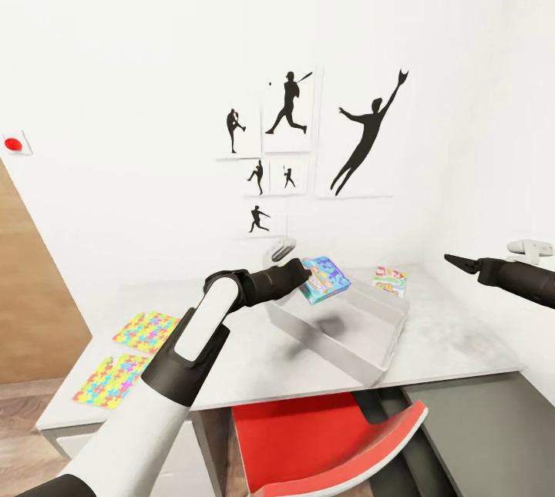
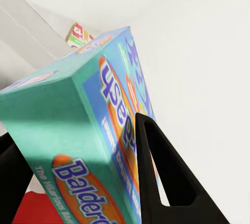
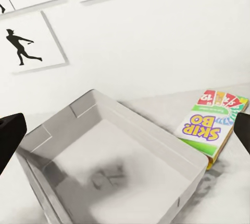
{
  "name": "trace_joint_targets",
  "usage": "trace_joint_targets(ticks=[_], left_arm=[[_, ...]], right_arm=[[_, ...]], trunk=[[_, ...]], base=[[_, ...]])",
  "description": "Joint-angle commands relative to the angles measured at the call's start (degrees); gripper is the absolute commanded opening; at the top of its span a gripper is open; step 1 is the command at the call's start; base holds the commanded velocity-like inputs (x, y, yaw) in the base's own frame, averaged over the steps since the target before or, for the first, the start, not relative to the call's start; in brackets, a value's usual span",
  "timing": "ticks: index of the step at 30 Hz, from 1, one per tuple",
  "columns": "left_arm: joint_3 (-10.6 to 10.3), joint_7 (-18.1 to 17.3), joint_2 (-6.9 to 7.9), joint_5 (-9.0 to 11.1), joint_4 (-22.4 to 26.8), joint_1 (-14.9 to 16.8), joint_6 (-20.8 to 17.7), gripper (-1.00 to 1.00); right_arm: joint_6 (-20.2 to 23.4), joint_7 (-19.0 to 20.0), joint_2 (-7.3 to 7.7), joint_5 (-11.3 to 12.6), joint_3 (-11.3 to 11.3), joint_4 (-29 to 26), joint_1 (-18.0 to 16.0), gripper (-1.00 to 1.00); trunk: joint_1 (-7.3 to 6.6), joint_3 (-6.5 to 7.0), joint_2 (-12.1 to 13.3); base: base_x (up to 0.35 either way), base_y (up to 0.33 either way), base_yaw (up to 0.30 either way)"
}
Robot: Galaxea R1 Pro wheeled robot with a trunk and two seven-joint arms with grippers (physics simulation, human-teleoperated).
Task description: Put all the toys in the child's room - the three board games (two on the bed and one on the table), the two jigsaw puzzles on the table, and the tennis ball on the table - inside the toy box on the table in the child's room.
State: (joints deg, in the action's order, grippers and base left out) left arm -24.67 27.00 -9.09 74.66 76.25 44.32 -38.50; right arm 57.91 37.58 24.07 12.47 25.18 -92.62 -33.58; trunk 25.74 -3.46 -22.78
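Overhead, left gripper (image 1: 307,275) clasps teal board game (image 1: 324,279) above toy box (image 1: 362,343) rim.

Six b/w baseball-player silhouette prints (image 1: 289,112) on the wall, above and just behind the left gripper (image 1: 308,275); the biggest, a leaping catcher (image 1: 362,135), is up and to its right. Red chair (image 1: 324,435) sits below it, nearer the robot. Red wall button (image 1: 13,144) far to its left, w/ a wood panel (image 1: 31,297) beneath. Small grey wrist camera (image 1: 281,249) just behind it. Prints also in right wrist view (image 3: 28,44).
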Motion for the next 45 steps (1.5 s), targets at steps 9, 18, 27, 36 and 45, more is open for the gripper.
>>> trace_joint_targets(ticks=[9, 18, 27, 36, 45], left_arm=[[-0.03, 0.2, 0.08, 0.74, 0.04, 0.06, 0.0, -1.0], [-0.03, 0.01, 0.14, 0.84, 0.36, -0.02, 0.03, -1.0], [-0.09, 0.06, 0.05, 0.22, 0.49, -0.28, 0.29, -1.0], [-3.68, 0.03, 0.15, -0.14, -0.94, -0.83, 5.42, -1.0], [-17.55, -3.16, -0.05, 0.38, -10.55, -1.04, 26.39, -1.0]], right_arm=[[0.36, 0.21, 0.01, 0.01, 0.05, -0.01, -0.08, 1.0], [0.37, 5.62, 0.19, 0.1, 0.28, -0.01, 0.0, 1.0], [0.28, 5.92, 0.19, 0.1, 0.3, -0.01, 0.0, 1.0], [0.36, 5.92, 0.31, 0.08, 0.38, -0.01, 0.0, 1.0], [0.36, 5.92, 0.06, 0.09, 0.39, -0.01, 0.0, 1.0]], trunk=[[0.04, -0.14, -0.14], [0.04, -0.14, -0.14], [0.04, -0.14, -0.14], [0.04, -0.14, -0.14], [0.04, -0.14, -0.14]], base=[[0.139, 0.027, -0.033], [0.186, 0.061, -0.067], [0.127, 0.007, -0.068], [0.012, -0.066, -0.02], [0.001, -0.004, -0.002]])
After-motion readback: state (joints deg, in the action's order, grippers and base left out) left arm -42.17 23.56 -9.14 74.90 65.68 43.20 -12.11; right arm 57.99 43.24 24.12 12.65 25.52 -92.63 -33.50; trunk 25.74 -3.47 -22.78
